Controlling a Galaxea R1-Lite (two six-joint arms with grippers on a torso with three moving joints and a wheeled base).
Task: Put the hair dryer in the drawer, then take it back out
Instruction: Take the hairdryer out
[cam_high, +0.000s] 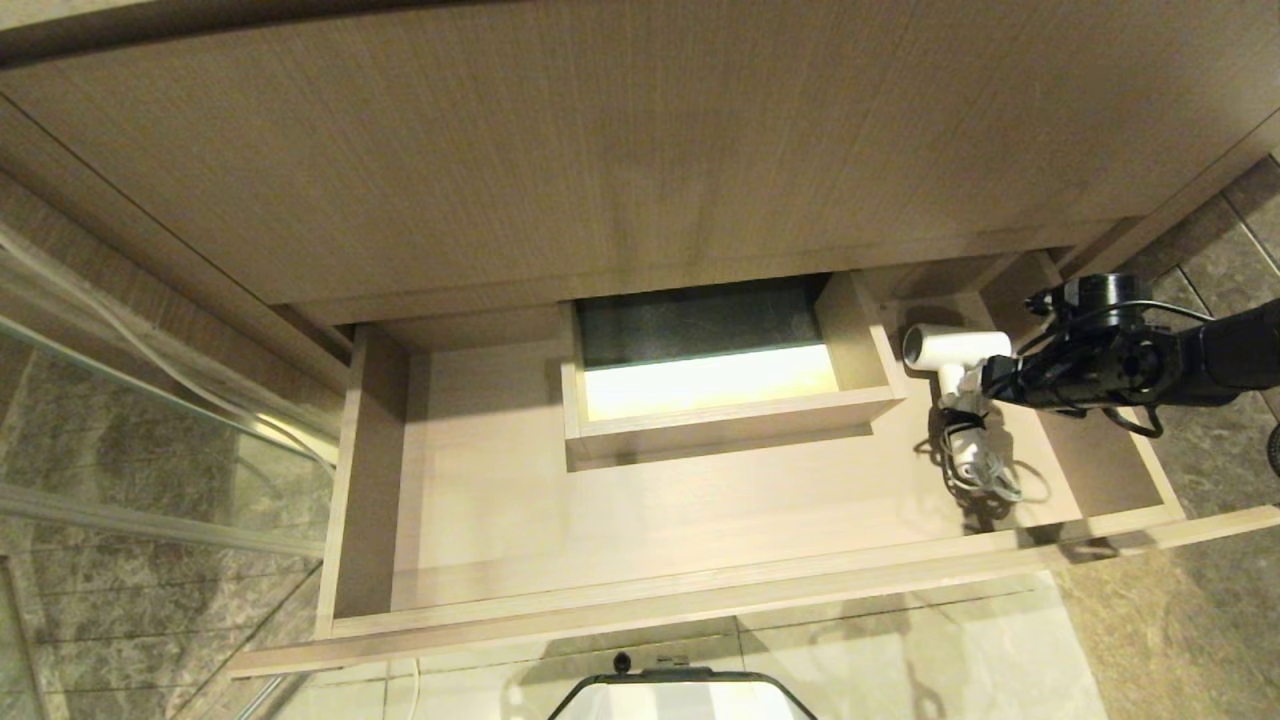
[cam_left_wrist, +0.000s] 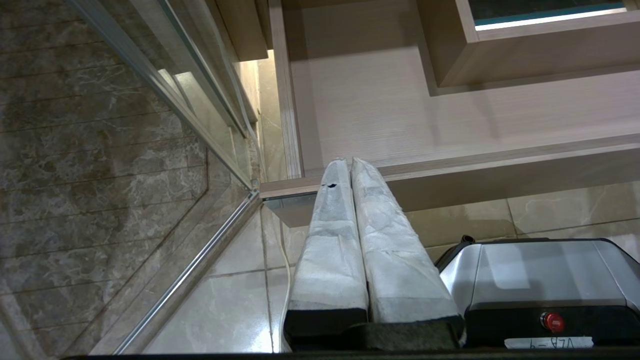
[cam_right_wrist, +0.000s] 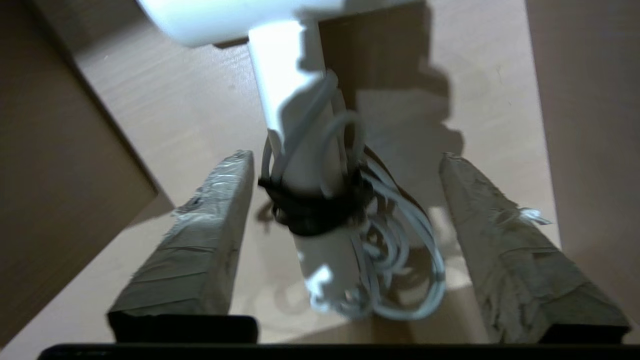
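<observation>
right gripper (cam_right_wrist: 345, 200): fingers spread wide, released, straddling the handle without touching | white hair dryer with corded handle (cam_right_wrist: 305, 125): lying between and just beyond the fingers, on the floor of the wide light-brown wood-grain drawer (cam_high: 640, 590) | left gripper (cam_left_wrist: 350, 170): clenched empty, parked outside the drawer front | progress: placing looks done; retrieval remains

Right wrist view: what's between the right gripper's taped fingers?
The white hair dryer handle with its bundled cord, fingers apart on either side, over the wood-grain drawer floor.

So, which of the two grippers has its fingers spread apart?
The right gripper: its fingers stand wide on either side of the hair dryer handle. The left gripper fingers are pressed together.
</observation>
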